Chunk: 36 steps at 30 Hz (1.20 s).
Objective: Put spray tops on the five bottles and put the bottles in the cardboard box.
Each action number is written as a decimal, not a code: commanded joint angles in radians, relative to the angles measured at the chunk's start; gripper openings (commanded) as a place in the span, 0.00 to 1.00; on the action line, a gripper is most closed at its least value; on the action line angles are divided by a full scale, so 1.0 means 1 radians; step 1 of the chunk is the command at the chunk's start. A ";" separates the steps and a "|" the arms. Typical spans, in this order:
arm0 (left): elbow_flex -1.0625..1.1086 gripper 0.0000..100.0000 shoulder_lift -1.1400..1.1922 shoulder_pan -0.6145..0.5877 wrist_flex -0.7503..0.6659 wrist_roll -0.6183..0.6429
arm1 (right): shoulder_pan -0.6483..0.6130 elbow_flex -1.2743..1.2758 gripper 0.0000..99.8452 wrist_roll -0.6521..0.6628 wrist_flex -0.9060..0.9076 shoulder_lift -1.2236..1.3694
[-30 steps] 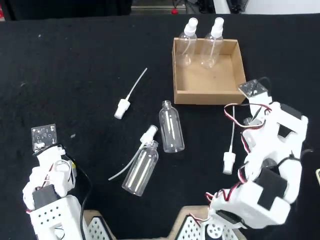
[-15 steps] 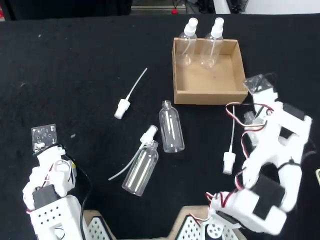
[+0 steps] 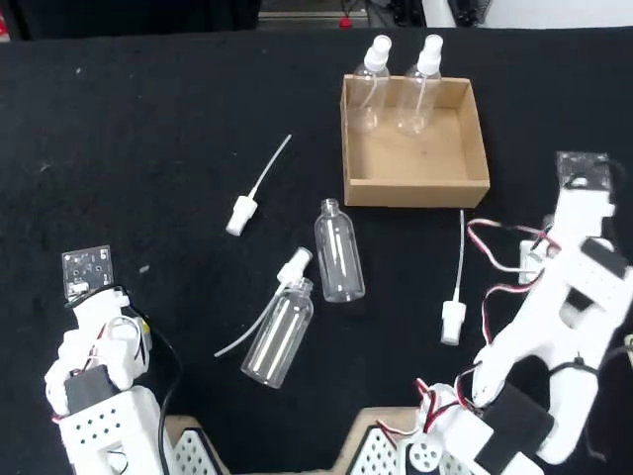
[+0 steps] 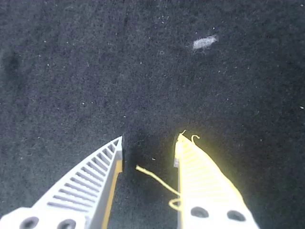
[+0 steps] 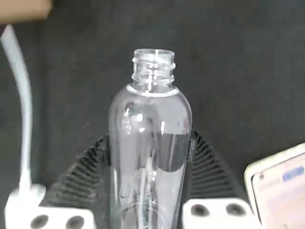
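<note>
high view, left to right. the left gripper (image 4: 148, 143) rests low over the black cloth (image 3: 148, 119) at the near left corner, well apart from every bottle; its jaws stand apart with nothing between them, which suggests an arm parked until a second hand is needed. a loose spray top (image 3: 241, 214) lies with its dip tube angled toward the far side. nearer, a clear bottle (image 3: 280, 334) lies on its side with a second spray top (image 3: 295, 265) at its neck; the tube runs outside along the bottle, so this top looks unseated. just beside it lies an uncapped bottle (image 3: 338, 250), neck toward the far side. the cardboard box (image 3: 415, 190) holds two capped bottles (image 3: 372, 84) upright against its far wall, probably to leave the near part free for the other three. between box and right arm lies a third spray top (image 3: 453, 320), its tube pointing at the box.

right wrist view. the right gripper (image 5: 150, 139) is clamped on the body of the fifth bottle (image 5: 151, 107), open neck pointing away from the wrist; gripping the body leaves the threads free, a hold that suits fitting the nearby top.
</note>
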 commanded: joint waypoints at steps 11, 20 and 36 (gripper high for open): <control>0.022 0.18 -0.005 0.012 0.006 -0.012 | 0.000 0.228 0.11 -0.351 -0.559 -0.140; 0.022 0.18 -0.005 0.012 0.006 -0.012 | -0.025 0.504 0.11 -0.439 -0.993 -0.148; 0.022 0.18 -0.005 0.012 0.006 -0.012 | -0.049 -0.148 0.11 -0.173 0.353 -0.142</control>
